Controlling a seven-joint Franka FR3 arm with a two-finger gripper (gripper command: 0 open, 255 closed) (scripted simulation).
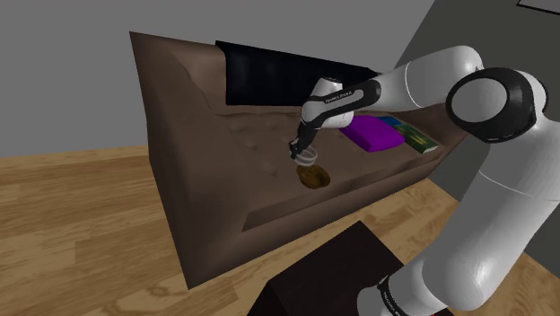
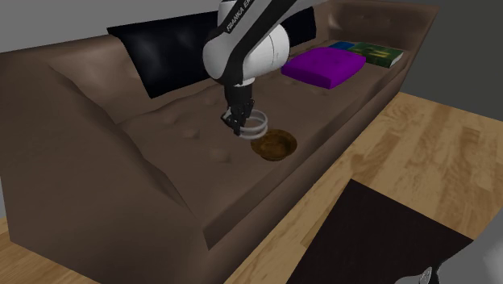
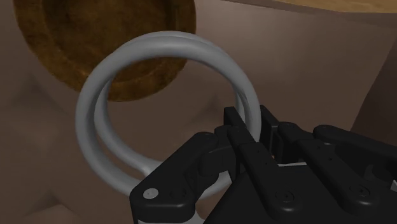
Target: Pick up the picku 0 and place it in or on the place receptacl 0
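Note:
A grey double-loop ring [image 1: 309, 157] [image 2: 255, 127] [image 3: 95, 108] hangs just above the brown sofa seat [image 1: 260, 153] [image 2: 185, 153]. My black gripper [image 1: 299, 151] [image 2: 238, 123] [image 3: 245, 137] is shut on the ring's rim, clasping it at one side. A round brown bowl [image 1: 314, 177] [image 2: 274, 146] [image 3: 76, 38] rests on the seat cushion right beside the ring, toward the sofa's front edge. In the wrist view the ring partly overlaps the bowl's rim, with most of the loop off to the bowl's side.
A purple cushion [image 1: 372, 135] [image 2: 324, 64] and a green book [image 1: 415, 135] [image 2: 372, 52] lie further along the seat. A black cushion [image 1: 269, 72] [image 2: 161, 48] leans on the backrest. A dark low table [image 1: 332, 269] [image 2: 387, 242] stands on the wood floor before the sofa.

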